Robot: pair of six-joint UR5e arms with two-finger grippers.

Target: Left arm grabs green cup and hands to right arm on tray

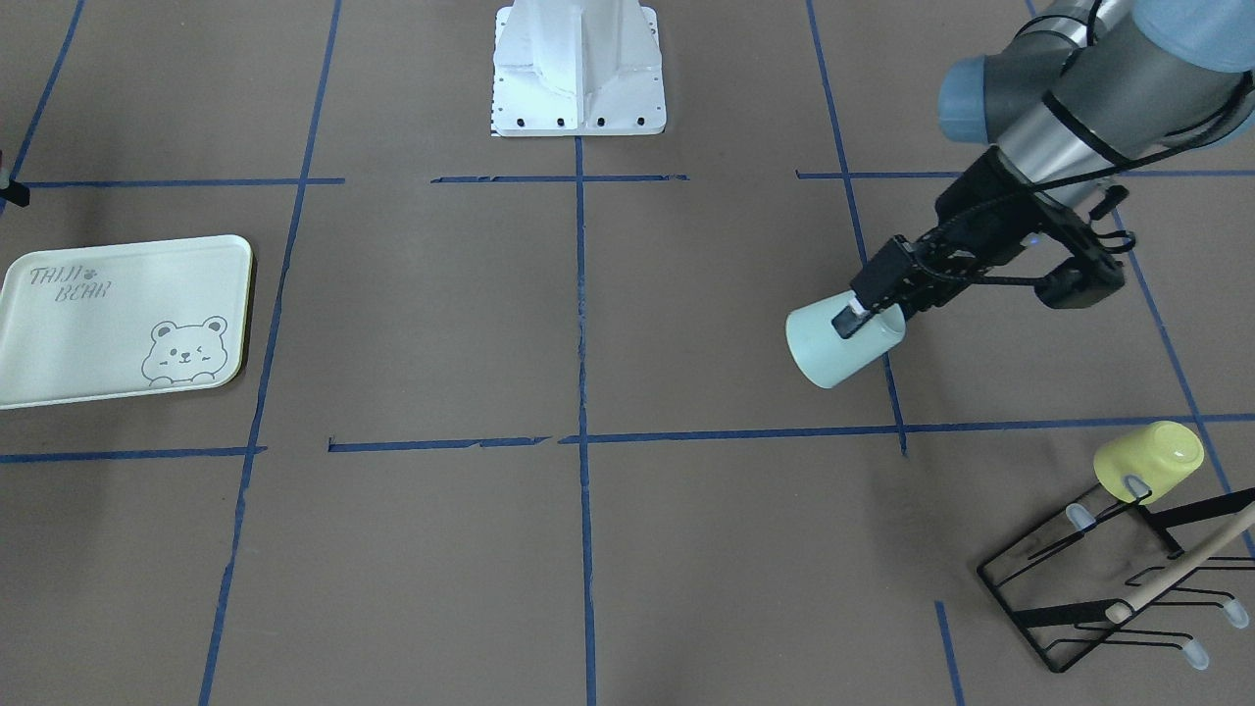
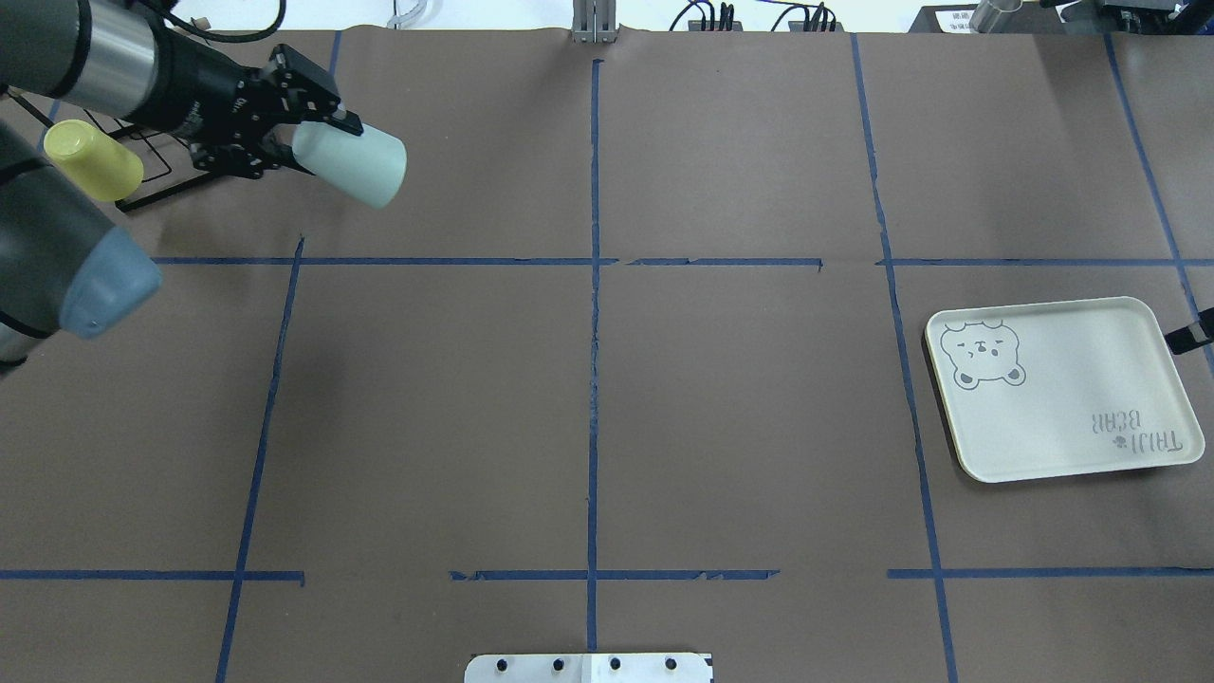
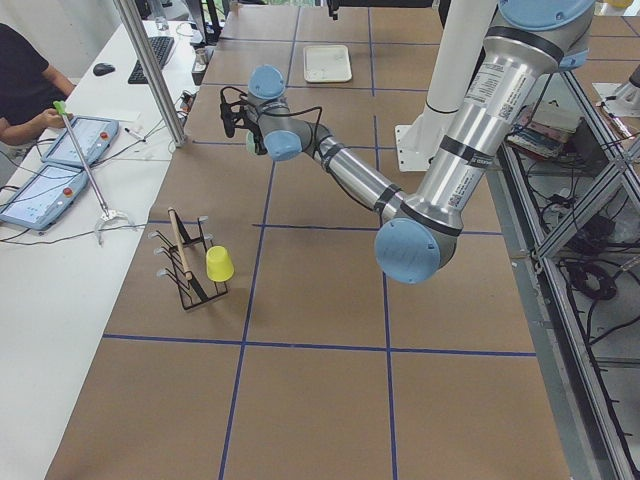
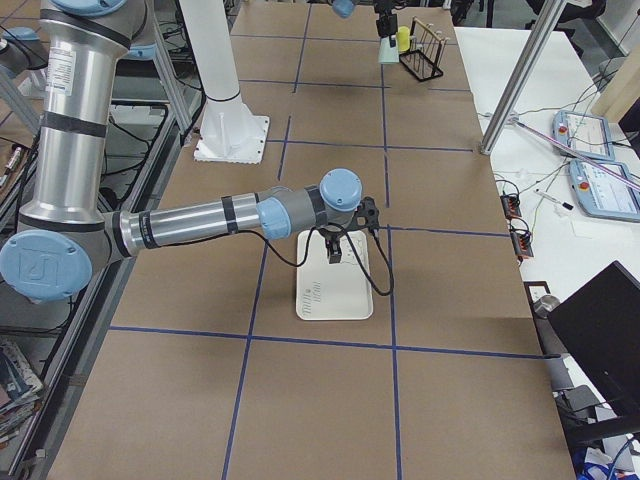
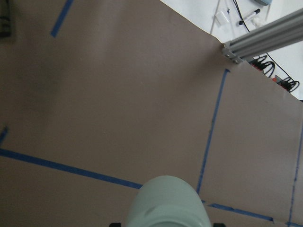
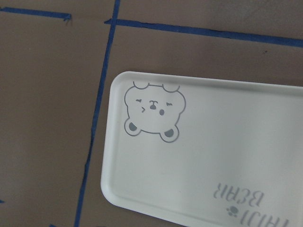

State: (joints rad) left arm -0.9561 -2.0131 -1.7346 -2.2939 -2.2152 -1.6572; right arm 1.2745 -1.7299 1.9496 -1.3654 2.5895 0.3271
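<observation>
Nearest stands a black wire rack (image 1: 1079, 588) with a light wooden bar (image 1: 1177, 569) across it, and a small yellow plastic cup (image 1: 1149, 459) sits tilted on one of its pegs. Further in, the grey tubular left arm (image 1: 1079, 108) with pale blue joint caps reaches down on the same side. Its black two-finger end effector (image 1: 868, 316) is closed on the small pale mint-green plastic cup (image 1: 833, 351), and one finger (image 1: 849, 321) presses on the outer wall. The mint-green plastic cup is held in the air above the brown paper surface (image 1: 441, 324), tilted, well apart from the rack. At the opposite side of the surface lies the pale cream rectangular tray (image 1: 88, 343) with a grey bear drawing. The grey right arm (image 4: 190, 225) stretches toward it, and its end effector (image 4: 334, 250) hangs above the tray. Whether those fingers are apart or together, I cannot tell. Farthest is the white metal robot base (image 1: 578, 69).
</observation>
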